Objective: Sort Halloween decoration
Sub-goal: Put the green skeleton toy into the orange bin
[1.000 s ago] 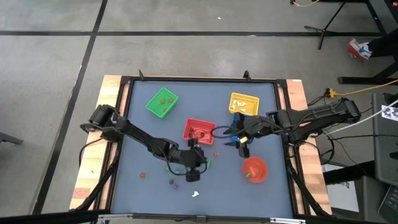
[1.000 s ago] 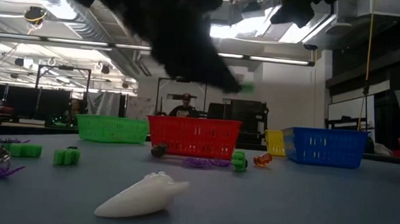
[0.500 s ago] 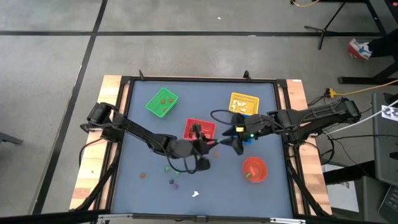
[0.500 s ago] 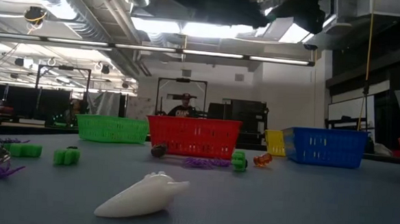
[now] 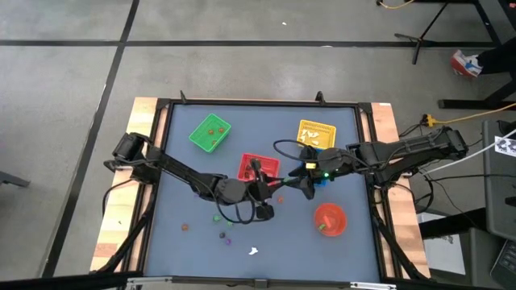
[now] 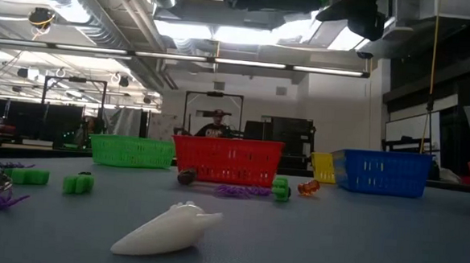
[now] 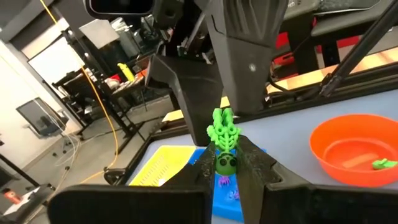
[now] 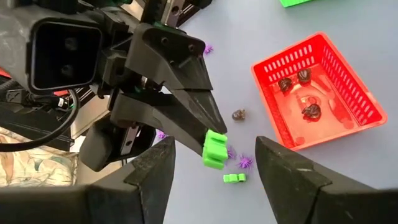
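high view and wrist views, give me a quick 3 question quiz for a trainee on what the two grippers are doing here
1. True or false: the left gripper is shut on a green trinket.
2. Which basket holds dark trinkets? A) green basket B) red basket C) yellow basket
3. Fill in: the right gripper faces the left one with its fingers ____.

Key
1. True. The left wrist view shows the trinket pinched between the fingertips.
2. B. The red basket holds several dark pieces, seen in the right wrist view.
3. Open. Its fingers stand wide apart on either side of the green trinket, not touching it.
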Robot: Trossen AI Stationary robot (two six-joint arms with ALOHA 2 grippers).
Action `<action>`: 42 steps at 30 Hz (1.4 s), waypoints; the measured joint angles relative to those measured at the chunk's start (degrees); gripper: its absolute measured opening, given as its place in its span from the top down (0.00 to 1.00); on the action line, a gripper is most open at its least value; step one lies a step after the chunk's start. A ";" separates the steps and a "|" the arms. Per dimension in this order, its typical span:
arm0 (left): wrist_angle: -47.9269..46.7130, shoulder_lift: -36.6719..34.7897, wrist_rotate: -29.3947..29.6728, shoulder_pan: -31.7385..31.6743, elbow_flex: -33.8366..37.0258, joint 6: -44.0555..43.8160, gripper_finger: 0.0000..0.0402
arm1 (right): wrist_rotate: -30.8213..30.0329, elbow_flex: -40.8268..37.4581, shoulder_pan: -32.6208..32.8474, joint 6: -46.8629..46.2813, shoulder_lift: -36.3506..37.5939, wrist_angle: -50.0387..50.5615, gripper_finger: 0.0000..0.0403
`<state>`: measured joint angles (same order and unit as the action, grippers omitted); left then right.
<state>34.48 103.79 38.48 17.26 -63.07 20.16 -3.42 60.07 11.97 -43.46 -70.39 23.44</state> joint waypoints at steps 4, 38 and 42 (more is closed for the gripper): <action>-0.05 0.00 0.00 0.00 0.00 0.00 0.94 | 0.00 0.00 0.00 -0.08 0.00 0.01 0.45; -0.24 0.00 -1.58 -0.04 0.00 -0.07 0.93 | 0.21 -0.02 0.04 1.96 -0.02 0.34 0.94; -0.24 0.00 -2.03 -0.04 0.00 -0.07 0.88 | 0.33 -0.02 0.05 1.97 -0.02 0.34 0.95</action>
<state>34.24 103.79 36.45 17.21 -63.07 20.10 -3.09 60.05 12.02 -41.50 -70.41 23.78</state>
